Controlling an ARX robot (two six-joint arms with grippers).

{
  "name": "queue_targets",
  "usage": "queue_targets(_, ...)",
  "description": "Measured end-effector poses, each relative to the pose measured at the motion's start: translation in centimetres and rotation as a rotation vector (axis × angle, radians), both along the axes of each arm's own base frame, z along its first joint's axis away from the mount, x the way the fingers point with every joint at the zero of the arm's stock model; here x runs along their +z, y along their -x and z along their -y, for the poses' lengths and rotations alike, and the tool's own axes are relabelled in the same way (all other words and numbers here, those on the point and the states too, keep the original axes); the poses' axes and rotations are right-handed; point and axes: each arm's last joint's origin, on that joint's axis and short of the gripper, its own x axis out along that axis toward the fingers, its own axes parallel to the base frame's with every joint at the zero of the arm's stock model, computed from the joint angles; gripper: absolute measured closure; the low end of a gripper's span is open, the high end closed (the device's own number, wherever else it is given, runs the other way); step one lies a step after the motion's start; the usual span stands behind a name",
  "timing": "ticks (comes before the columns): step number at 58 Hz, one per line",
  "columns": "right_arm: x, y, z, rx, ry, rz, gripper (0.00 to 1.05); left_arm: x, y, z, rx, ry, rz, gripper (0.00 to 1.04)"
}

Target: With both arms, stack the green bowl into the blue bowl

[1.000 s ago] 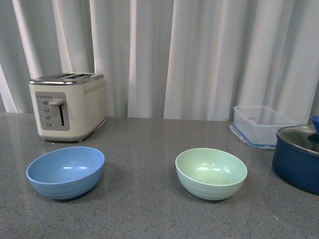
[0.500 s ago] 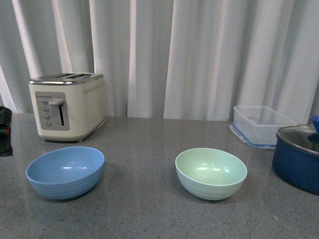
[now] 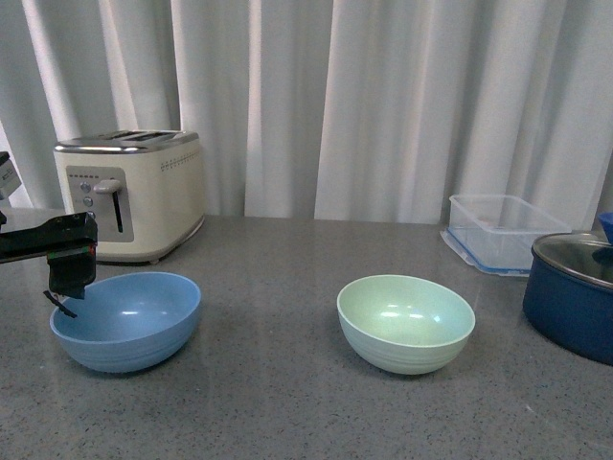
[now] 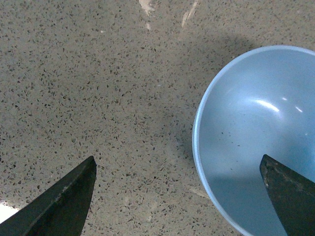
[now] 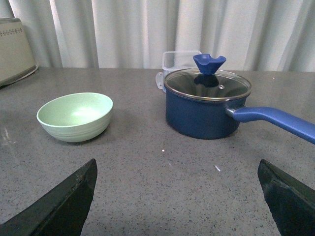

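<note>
Reading the toaster [image 3: 129, 196]: a cream body with a lever and a column of buttons on its end panel. The marks beside the buttons are too small to read. It stands at the counter's [image 3: 287, 402] back left, against the curtain [image 3: 383, 96].
Cut off: the dark blue saucepan [image 5: 204, 110] with a glass lid, toward the counter's right end, runs past the frame in the front view. The right wrist view shows all of it but the end of the handle.
Half hidden: the clear container [image 3: 498, 235] with a blue rim sits at the counter's back right. From the right wrist it is mostly behind the saucepan.
Left arm [image 3: 34, 240]: only its last stretch shows in the front view, coming in from the side.
Left pincer [image 4: 178, 158]: the jaws are spread wide and hold nothing. One finger is over the blue bowl's hollow and the other over bare counter, with the rim between them. Whether it touches the bowl cannot be told.
Right pincer [image 5: 177, 162]: it is spread wide and empty, with only two fingertips showing. It is well apart from the green bowl and the saucepan ahead of it.
Blue bowl [image 3: 129, 321]: upright and empty on the counter's left part, in front of the toaster.
Green bowl [image 3: 405, 321]: upright and empty near the counter's middle, between the blue bowl and the saucepan, well apart from both.
</note>
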Motion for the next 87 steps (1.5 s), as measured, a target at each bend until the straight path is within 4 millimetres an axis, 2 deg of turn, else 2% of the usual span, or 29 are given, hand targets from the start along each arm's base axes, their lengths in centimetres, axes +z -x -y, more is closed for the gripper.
queue_targets(32,0.0,0.0,0.0,0.000,0.000,0.000,0.10,-2.0,-2.5,0.6,0.012,-0.001,-0.048,0.07)
queue_targets(37,0.0,0.0,0.0,0.000,0.000,0.000,0.10,-2.2,-2.6,0.7,0.017,-0.005,-0.054,0.17)
queue_targets(68,0.0,0.0,0.0,0.000,0.000,0.000,0.10,-3.0,-2.7,0.7,0.083,0.043,-0.095,1.02)
queue_targets(76,0.0,0.0,0.0,0.000,0.000,0.000,0.10,-2.7,-2.6,0.8,0.084,0.072,-0.099,1.01)
queue_targets(87,0.0,0.0,0.0,0.000,0.000,0.000,0.10,-1.1,-3.0,1.4,0.072,0.095,-0.068,1.01)
